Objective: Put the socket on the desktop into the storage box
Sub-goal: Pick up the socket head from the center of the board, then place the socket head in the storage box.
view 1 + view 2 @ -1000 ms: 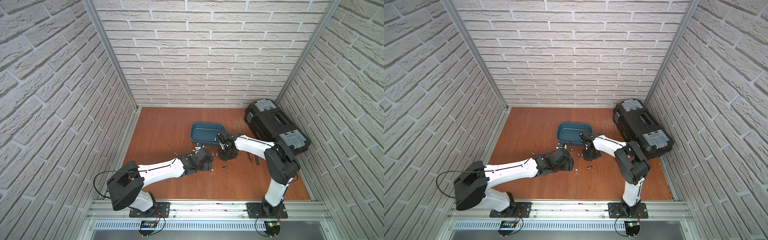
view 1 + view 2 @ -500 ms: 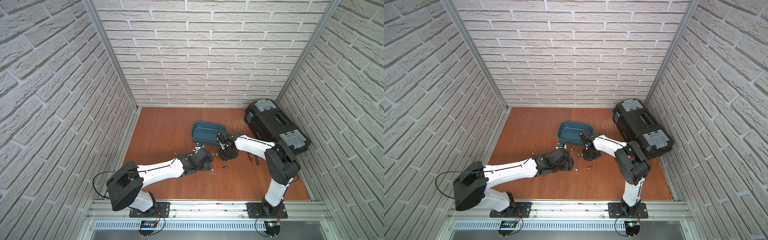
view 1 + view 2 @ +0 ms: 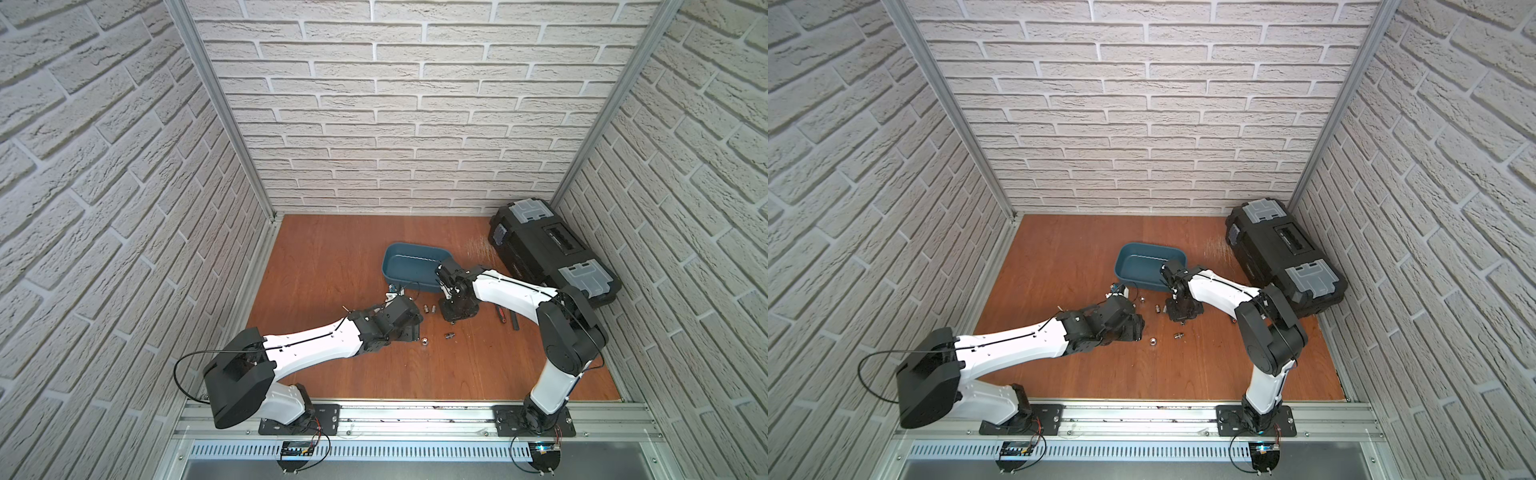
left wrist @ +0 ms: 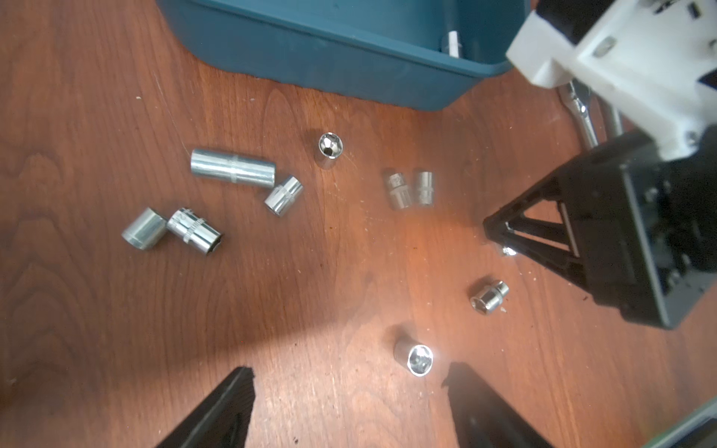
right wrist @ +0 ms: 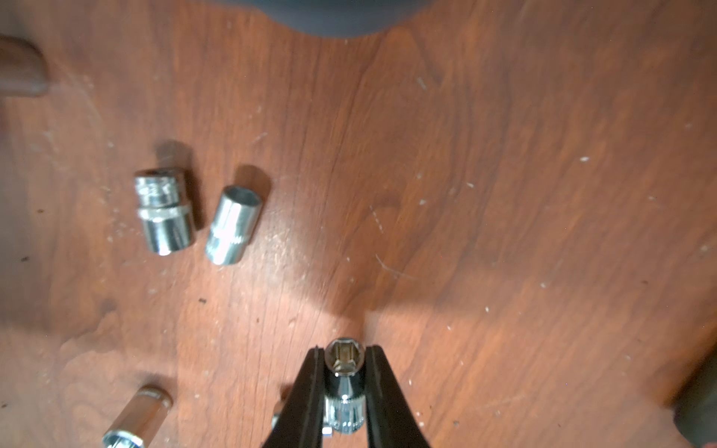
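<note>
Several chrome sockets lie scattered on the reddish wood desktop point(image 3: 332, 257) in front of the teal storage box point(image 3: 409, 266), which also shows in the left wrist view point(image 4: 329, 58). My right gripper point(image 5: 344, 355) is shut on one small socket point(image 5: 344, 362), its hex mouth showing between the black fingers point(image 5: 310, 388). It points down close to the desktop point(image 3: 453, 318). My left gripper point(image 4: 349, 372) is open low over the wood. An upright socket point(image 4: 415, 356) stands just inside its one finger point(image 4: 465, 388). A long socket point(image 4: 232, 168) lies among the loose ones.
A black toolbox point(image 3: 548, 249) with grey latches stands at the back right, beside the brick wall. A ratchet handle point(image 4: 582, 112) and a dark bar point(image 3: 515, 322) lie on the wood right of my right gripper. Two sockets point(image 5: 167, 213) lie left of the held one.
</note>
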